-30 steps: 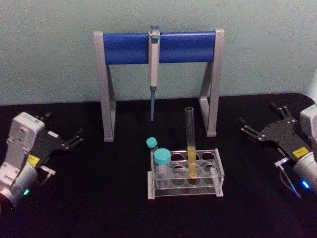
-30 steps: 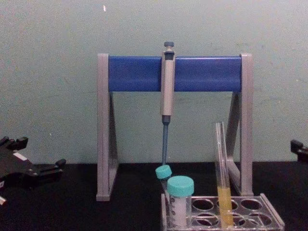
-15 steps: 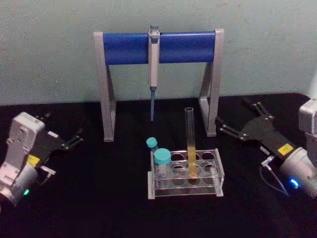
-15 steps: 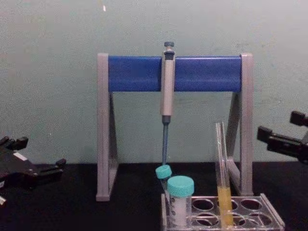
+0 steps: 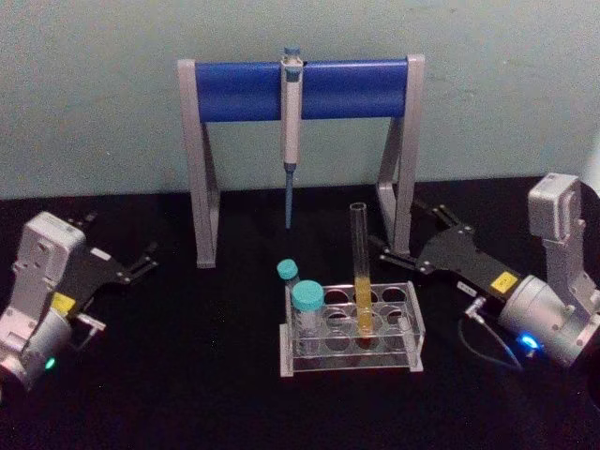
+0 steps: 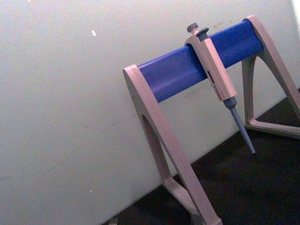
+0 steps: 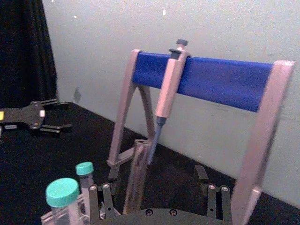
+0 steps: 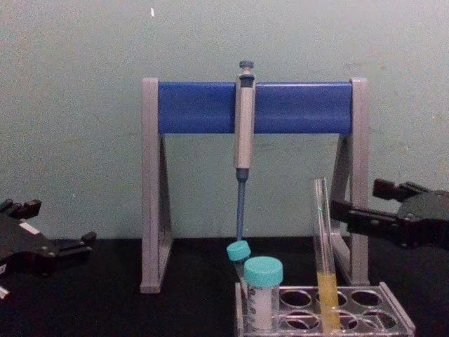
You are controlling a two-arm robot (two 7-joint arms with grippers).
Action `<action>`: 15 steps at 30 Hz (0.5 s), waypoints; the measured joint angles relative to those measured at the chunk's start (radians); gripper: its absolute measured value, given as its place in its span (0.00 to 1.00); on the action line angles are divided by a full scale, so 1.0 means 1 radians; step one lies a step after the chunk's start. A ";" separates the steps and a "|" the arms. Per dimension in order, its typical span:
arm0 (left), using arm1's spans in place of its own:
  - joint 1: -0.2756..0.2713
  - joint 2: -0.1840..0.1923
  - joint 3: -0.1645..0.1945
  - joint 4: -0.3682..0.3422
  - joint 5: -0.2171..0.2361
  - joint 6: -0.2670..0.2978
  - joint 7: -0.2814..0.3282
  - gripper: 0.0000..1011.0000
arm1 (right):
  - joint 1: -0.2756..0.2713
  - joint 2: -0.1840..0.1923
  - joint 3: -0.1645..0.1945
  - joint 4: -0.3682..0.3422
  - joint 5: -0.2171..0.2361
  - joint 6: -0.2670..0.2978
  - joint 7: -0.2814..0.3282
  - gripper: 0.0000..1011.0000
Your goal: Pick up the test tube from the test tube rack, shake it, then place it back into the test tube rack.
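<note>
The test tube point(image 5: 359, 253) stands upright in the back row of the clear test tube rack point(image 5: 349, 362), with yellow liquid in its lower part. My right gripper point(image 5: 401, 230) is open just to the right of the tube's upper part, fingers pointing at it and not touching it. In the chest view the right gripper point(image 8: 354, 200) hangs beside the test tube point(image 8: 321, 239), above the rack point(image 8: 397, 323). The right wrist view has the test tube point(image 7: 136, 180) ahead, between the spread fingers point(image 7: 101, 200). My left gripper point(image 5: 141, 260) rests open at the far left.
Two teal-capped vials point(image 5: 307, 298) sit in the rack's left holes. Behind the rack stands the grey-and-blue pipette stand point(image 5: 300, 89) with a pipette point(image 5: 291, 131) hanging from it; its right leg point(image 5: 401, 187) is close behind my right gripper. Black table lies open in front.
My right gripper has swung in from the far right toward the test tube and now sits close beside it. The left arm, tube and rack have not moved.
</note>
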 joint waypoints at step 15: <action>0.000 0.000 0.000 0.000 0.000 0.000 0.000 0.99 | 0.062 -0.052 -0.019 0.051 -0.011 0.097 0.063 0.99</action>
